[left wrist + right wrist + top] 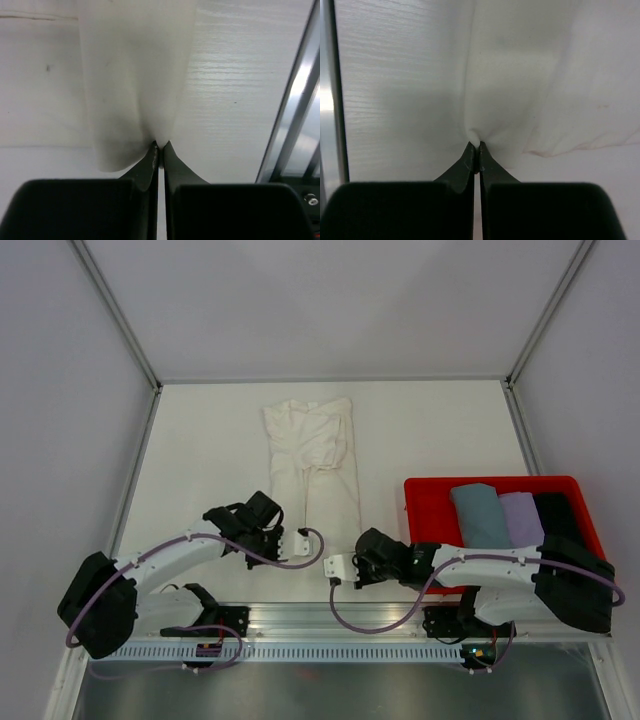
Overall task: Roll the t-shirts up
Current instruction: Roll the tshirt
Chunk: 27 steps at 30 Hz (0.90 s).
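A: Rail (pixel 330 615) sits closest, with both my arm bases on it. Past that, both hands are low over the bench (pixel 200 450).

B: Left hand?

A: My left hand (pixel 298 542) is pressed together, pinching the near hem of the cream shirt (pixel 312 455) at its left corner. On the left wrist view the fingertips meet and the cloth puckers to a point right there.

B: Right hand?

A: Same thing. My right hand (pixel 338 568) is closed tight, with a small nub of cream cloth caught between the tips. It's at the hem's right side. On the right wrist view folds fan out from the pinch.

B: Where's the shirt overall?

A: Mid-bench, flat, folded into a long narrow strip running away from me. It's wrinkly, and the far end is wider and bunched. The near end is at my two hands.

B: The other shirts?

A: They're in the red bin (pixel 425 502), right of the cream one, apart from it. Side by side: grey-blue shirt (pixel 480 515) left, lilac shirt (pixel 520 515) middle, black shirt (pixel 558 515) right. They're compact bundles, and I can't tell if they're rolled or folded.

B: Arm over the bin?

A: My right arm crosses its near wall.
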Tool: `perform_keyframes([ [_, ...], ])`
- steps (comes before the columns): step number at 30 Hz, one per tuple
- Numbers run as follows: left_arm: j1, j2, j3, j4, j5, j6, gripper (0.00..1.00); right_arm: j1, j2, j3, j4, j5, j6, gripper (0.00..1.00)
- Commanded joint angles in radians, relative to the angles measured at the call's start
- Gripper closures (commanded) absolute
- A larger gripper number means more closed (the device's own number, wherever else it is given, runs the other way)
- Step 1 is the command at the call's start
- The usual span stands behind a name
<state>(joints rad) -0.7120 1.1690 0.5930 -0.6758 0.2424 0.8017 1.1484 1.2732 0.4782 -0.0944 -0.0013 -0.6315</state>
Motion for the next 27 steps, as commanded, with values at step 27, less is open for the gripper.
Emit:
perform_keyframes([
  [27,0.312,0.397,0.364,-0.542,0.388,0.283,0.98,-0.323,0.115,0.292,-0.266,-0.43,0.231,0.98],
])
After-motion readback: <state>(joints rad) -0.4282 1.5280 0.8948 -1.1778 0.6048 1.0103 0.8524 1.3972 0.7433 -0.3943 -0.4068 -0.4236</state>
